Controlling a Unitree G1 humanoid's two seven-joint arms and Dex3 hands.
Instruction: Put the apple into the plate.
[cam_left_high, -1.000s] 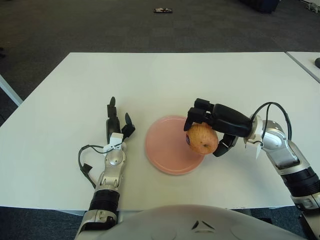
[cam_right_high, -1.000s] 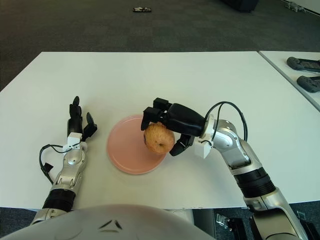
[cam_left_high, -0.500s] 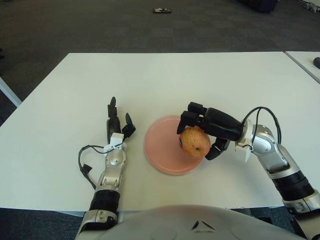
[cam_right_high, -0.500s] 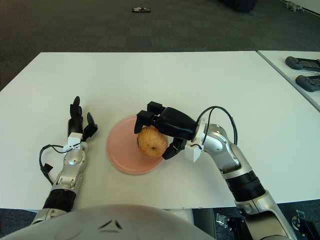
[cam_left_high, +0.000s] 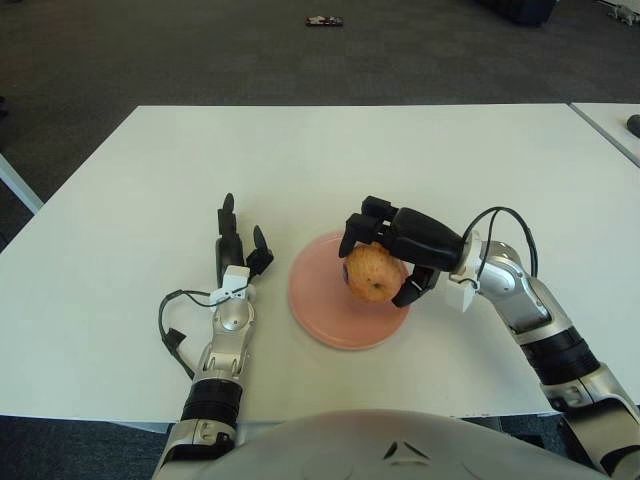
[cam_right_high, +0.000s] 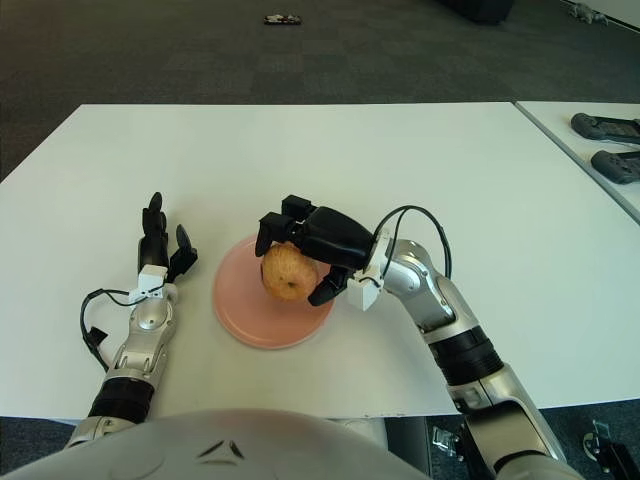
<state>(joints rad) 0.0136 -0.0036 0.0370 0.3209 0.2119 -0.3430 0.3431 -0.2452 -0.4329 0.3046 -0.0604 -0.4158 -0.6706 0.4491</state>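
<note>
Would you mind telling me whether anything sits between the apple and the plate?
Nothing visible does. The right hand grips the apple over the pink plate, whose surface is bare. The left hand shows left of the plate.

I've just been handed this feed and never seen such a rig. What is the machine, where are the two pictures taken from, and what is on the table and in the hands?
It is a humanoid robot with two arms and three-finger hands. Both pictures come from a stereo camera on its head, looking down at a white table; they show one scene from slightly different spots. The right hand grips an apple over a pink plate; whether the apple touches the plate cannot be told. The left hand shows left of the plate, fingers open, holding nothing.
</note>
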